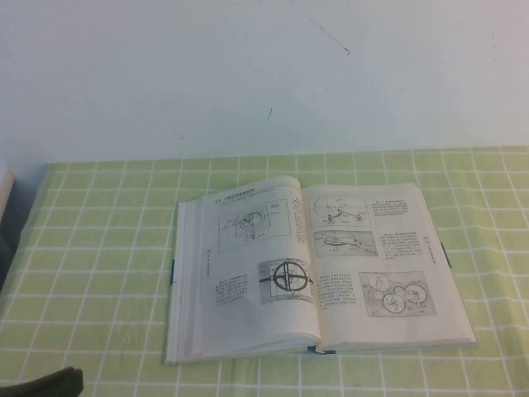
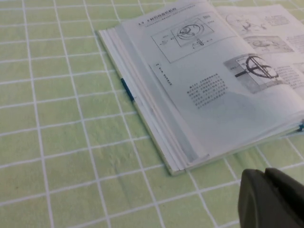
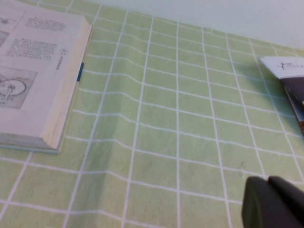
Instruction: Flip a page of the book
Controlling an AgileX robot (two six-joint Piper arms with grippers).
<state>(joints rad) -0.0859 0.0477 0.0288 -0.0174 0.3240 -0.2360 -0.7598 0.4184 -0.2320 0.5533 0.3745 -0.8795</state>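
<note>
The book [image 1: 314, 265] lies open and flat in the middle of the green checked cloth, with its thin blue-green cover edge showing along the sides. Its left-hand page [image 1: 248, 265] carries a round globe-like figure; its right-hand page [image 1: 380, 265] shows gear drawings and text. In the left wrist view the book [image 2: 204, 85] has a thick stack of leaves on its left side. My left gripper [image 1: 50, 385] moves shut well above the table's near left corner, apart from the book, its tips [image 2: 264, 172] touching. My right gripper [image 3: 267, 180] is shut over bare cloth, off to the right of the book [image 3: 38, 76]. Neither holds anything.
A white printed booklet [image 3: 285, 66] lies on the cloth to the right of the right gripper. A pale object [image 1: 4, 194] stands at the table's left edge. A plain wall rises behind the table's far edge.
</note>
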